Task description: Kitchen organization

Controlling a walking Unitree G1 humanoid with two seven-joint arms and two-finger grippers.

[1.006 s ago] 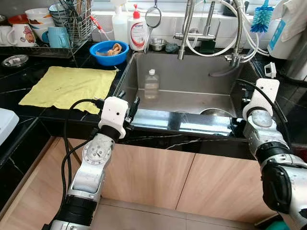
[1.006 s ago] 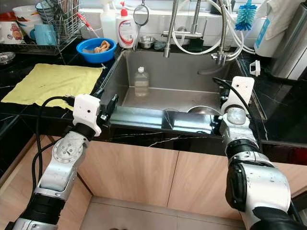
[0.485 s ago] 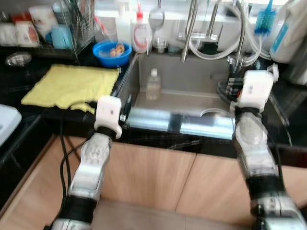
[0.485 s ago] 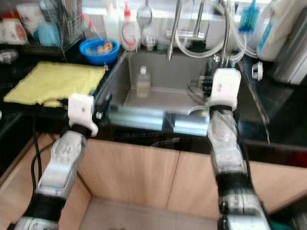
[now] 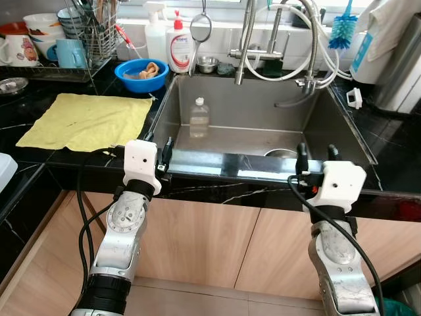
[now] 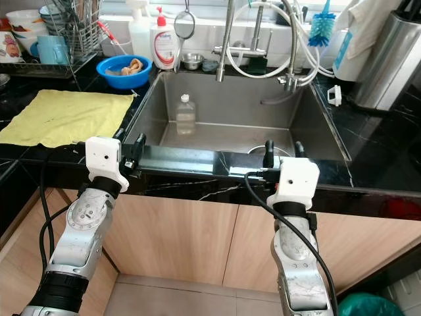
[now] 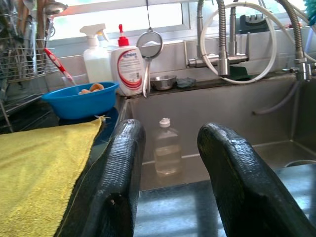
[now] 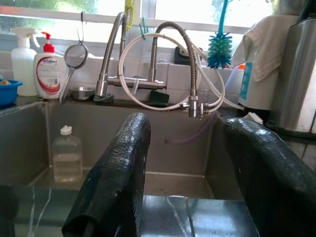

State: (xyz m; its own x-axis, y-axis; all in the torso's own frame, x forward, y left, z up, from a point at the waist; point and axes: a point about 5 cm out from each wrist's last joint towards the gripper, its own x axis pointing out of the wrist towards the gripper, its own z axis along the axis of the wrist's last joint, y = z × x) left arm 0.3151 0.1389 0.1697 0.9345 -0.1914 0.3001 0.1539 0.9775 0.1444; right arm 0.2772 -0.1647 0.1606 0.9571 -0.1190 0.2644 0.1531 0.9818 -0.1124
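A clear plastic bottle (image 5: 199, 117) with a white cap stands upright in the steel sink (image 5: 256, 105), near its left wall. My left gripper (image 5: 158, 143) hovers at the counter's front edge by the sink's left corner, open and empty. In the left wrist view its fingers (image 7: 118, 168) frame the bottle (image 7: 167, 148) well ahead. My right gripper (image 5: 316, 155) sits at the front edge near the sink's right side, open with nothing between the fingers (image 8: 118, 168). A yellow cloth (image 5: 85, 120) lies flat on the black counter to the left.
A blue bowl (image 5: 141, 69), a red-capped soap bottle (image 5: 177, 49) and a spray bottle (image 5: 155, 36) stand at the sink's back left. A dish rack (image 5: 85, 33) with mugs fills the far left. Faucet hoses (image 5: 289, 39) hang over the sink. A steel bowl (image 5: 281, 153) lies at the sink's front.
The camera has shifted. My right arm has swung from over the sink's right side to the front edge. The left gripper stays near the sink's left corner.
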